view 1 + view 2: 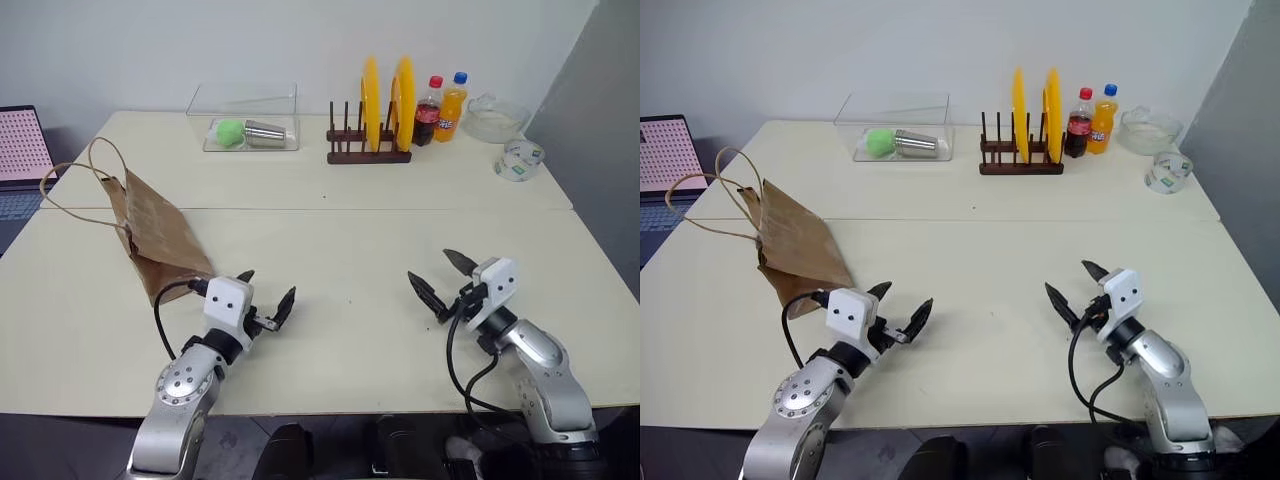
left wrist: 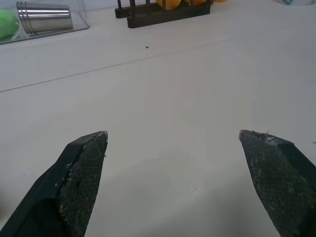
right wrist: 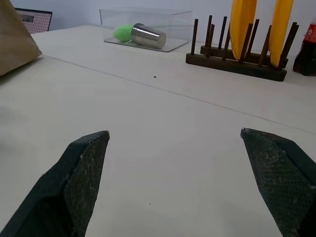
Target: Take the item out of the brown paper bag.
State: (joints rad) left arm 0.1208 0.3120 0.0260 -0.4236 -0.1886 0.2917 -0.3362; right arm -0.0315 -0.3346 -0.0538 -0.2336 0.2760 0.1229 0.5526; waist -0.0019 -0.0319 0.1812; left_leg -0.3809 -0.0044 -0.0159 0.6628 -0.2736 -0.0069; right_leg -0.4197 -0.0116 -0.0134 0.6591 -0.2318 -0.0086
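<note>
Your inventory, left to right.

1. Brown paper bag [image 1: 155,235]: standing creased on the table [image 1: 330,240], cord handles trailing away from you, its near corner just beyond and outboard of your left gripper, not touching it.
2. Left gripper [image 1: 268,300]: jaws spread wide, nothing between them, hovering low over bare tabletop.
3. Clear plastic box [image 1: 245,118]: far ahead of the left gripper, holding a green ball [image 1: 230,132] and a steel cup [image 1: 265,133] on its side.
4. Dish rack [image 1: 368,150]: far ahead, between your grippers, two yellow plates [image 1: 385,102] upright in it.
5. Right gripper [image 1: 442,278]: jaws wide apart, empty, well apart from the bag.
6. Cola bottle [image 1: 428,112] and orange soda bottle [image 1: 452,106]: far ahead of the right gripper, just beside the rack.
</note>
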